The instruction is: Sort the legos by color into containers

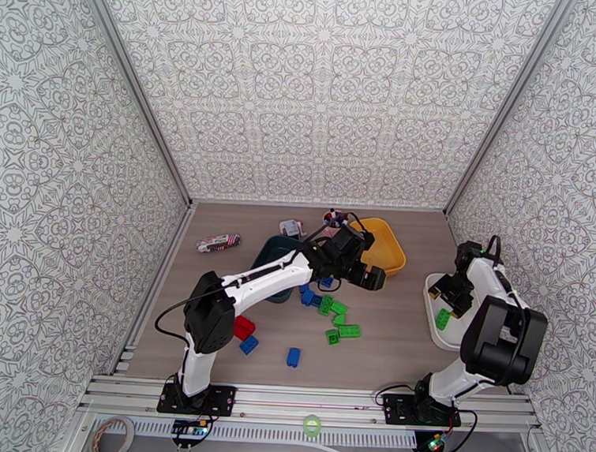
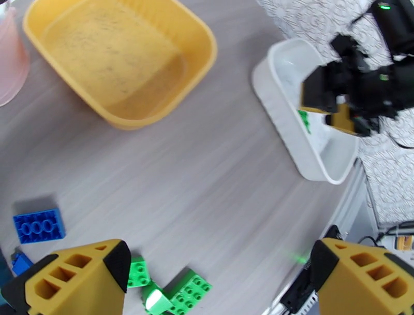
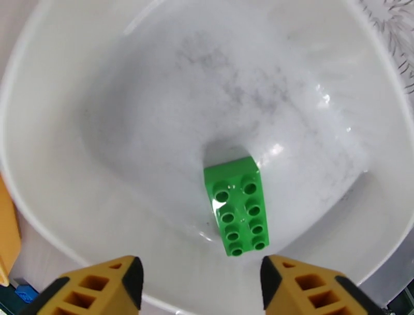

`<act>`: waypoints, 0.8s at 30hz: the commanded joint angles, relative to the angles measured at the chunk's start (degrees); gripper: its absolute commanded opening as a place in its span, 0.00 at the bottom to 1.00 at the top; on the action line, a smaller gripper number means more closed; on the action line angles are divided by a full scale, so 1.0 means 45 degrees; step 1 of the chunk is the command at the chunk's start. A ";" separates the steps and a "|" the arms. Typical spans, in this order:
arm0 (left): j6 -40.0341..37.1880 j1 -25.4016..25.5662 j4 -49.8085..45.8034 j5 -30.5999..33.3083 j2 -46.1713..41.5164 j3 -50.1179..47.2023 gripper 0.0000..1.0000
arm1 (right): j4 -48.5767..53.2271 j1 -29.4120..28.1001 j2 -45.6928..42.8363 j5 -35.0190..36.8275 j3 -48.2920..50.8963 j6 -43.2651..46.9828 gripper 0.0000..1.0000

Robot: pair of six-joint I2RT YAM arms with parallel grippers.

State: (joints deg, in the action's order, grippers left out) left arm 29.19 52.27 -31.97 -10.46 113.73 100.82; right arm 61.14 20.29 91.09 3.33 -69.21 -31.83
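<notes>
Hovering just above the shallow white rounded-rectangular plastic tray (image 3: pixel 129 77), the right pincer (image 3: pixel 199 282) is standing released, its yellow fingers spread and grasping nothing. Directly beneath it, between the two fingertips, one green studded plastic brick (image 3: pixel 237 212) is lying flat on the tray floor, studs up. It is looking like the only piece sorted.

The left pincer (image 2: pixel 217 264) is also gaping wide and empty. It is hanging over the table, with a small cluster of green bricks (image 2: pixel 181 290) just beside one finger and a blue studded brick (image 2: pixel 39 225) lying a little beyond that finger. Ahead of it, the shallow yellow plastic tray (image 2: pixel 119 57) is showing no brick inside. The dark teal tray (image 1: pixel 275 249) is sitting partly under the left arm, so its contents cannot be told.

Judging by this, most of the job is remaining: loose green and blue pieces and a red brick (image 1: pixel 244 328) are lying on the table near the left pincer.

No brand or lettering is reading clearly anywhere; the striped wrapped packet (image 1: pixel 218 241) is showing too small to make out.
</notes>
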 commanded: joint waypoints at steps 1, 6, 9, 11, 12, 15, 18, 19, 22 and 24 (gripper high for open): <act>0.0341 -0.0206 -0.0236 0.1824 -0.1113 -0.0363 0.97 | 0.0484 -0.0052 -0.1510 0.0385 -0.0867 0.0284 0.70; 0.1095 -0.0533 -0.1152 0.3745 -0.1897 -0.1081 0.97 | 0.0170 -0.0949 -0.2823 -0.1168 -0.0508 0.0609 0.71; 0.1674 -0.0835 -0.1788 0.4701 -0.2513 -0.1719 0.97 | -0.0310 -0.2545 -0.3434 -0.2521 0.0135 0.0731 0.72; 0.2231 -0.1105 -0.2045 0.5174 -0.3061 -0.2404 0.97 | -0.0616 -0.3811 -0.3684 -0.3258 0.0644 0.0674 0.72; 0.2609 -0.1280 -0.2203 0.5401 -0.3405 -0.2812 0.97 | -0.0745 -0.4410 -0.3732 -0.3564 0.0871 0.0589 0.72; 0.3930 -0.1831 -0.2118 0.5530 -0.4551 -0.4591 0.97 | -0.1437 -0.6497 -0.3697 -0.4507 0.1655 0.0152 0.75; 0.4582 -0.2093 -0.2032 0.5394 -0.5541 -0.5995 0.97 | -0.1927 -0.8519 -0.3181 -0.4673 0.1942 -0.0040 0.77; 0.4703 -0.2043 -0.1992 0.5457 -0.5837 -0.6389 0.97 | -0.2051 -0.9008 -0.2966 -0.4610 0.1973 -0.0040 0.78; 0.5313 -0.2011 -0.1958 0.5235 -0.6564 -0.7436 0.97 | -0.2228 -1.0224 -0.1980 -0.4516 0.1881 0.0093 0.78; 0.5666 -0.1794 -0.1960 0.5506 -0.7071 -0.8057 0.97 | -0.2030 -1.0854 -0.1249 -0.4195 0.1643 0.0304 0.78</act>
State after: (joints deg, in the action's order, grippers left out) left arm 50.02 43.22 -39.99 12.82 84.99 67.37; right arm 52.56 -25.98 82.17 -15.86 -61.14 -31.03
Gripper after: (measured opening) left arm 0.972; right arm 0.777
